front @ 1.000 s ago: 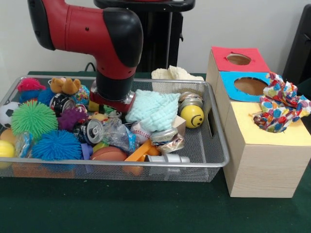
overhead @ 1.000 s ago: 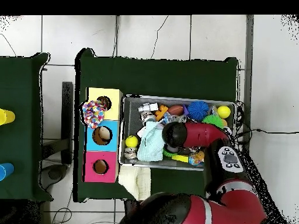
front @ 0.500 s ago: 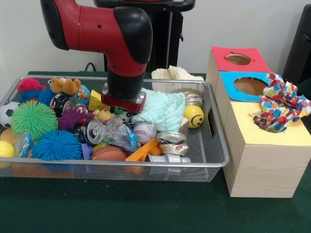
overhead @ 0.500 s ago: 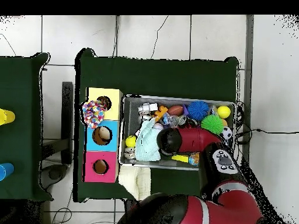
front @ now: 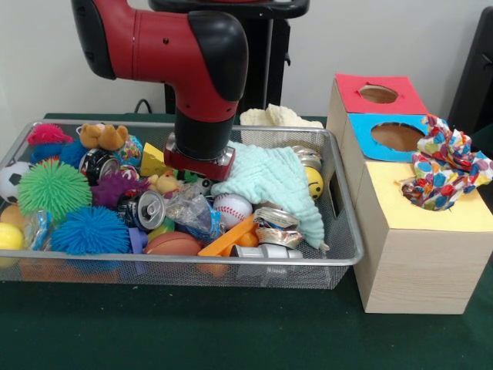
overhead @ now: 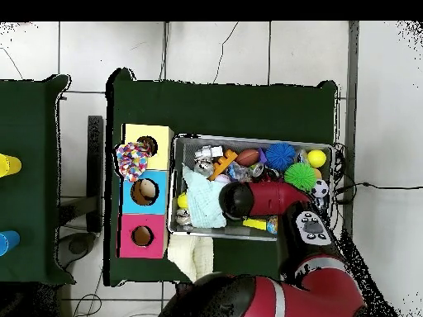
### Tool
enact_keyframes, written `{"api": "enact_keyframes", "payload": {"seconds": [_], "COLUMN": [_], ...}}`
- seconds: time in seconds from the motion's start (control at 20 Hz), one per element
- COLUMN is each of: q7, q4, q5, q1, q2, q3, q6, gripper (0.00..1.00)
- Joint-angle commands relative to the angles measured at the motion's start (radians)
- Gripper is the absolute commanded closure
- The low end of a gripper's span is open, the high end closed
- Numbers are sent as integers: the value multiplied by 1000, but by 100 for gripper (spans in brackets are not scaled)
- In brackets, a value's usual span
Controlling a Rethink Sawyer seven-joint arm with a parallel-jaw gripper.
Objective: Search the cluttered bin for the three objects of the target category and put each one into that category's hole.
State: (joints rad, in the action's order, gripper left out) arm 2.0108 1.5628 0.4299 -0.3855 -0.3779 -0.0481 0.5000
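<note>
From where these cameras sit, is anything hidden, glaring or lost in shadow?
Front view: even light, no strong glare; the arm hides part of the bin, and the mint cloth covers part of the yellow ball. Overhead view: the arm covers the bin's near side, and the box holes look dark inside.

The bin (front: pixel 339 254) is shiny wire mesh. In it, soft mint cloth (front: pixel 273 181) drapes beside a glossy metal can (front: pixel 145 208). Beside the bin, the box (front: pixel 416 262) looks matt wood.

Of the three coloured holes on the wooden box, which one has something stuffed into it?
The yellow hole, at the front end of the box: a crumpled multicoloured cloth sits in it. The blue hole and red hole are open.
</note>
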Motion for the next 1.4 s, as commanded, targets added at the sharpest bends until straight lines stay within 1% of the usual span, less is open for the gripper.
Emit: {"api": "enact_keyframes", "payload": {"seconds": [0.05,0.35,0.75,1.2,1.25,1.4], "q7": [141,123,133,138,138,141], "q4": [54,58,57,64,65,65], "q5": [-53,-57,-65,-63,-62,-62], "q1": [33,23,31,39,39,43], "q2": [124,122,124,125,125,124], "q3": [-86,-98,-91,-80,-79,-76], "q6": [-117,-113,-110,-134,-144,-149], "gripper": [0,0,0,0,100,100]}}
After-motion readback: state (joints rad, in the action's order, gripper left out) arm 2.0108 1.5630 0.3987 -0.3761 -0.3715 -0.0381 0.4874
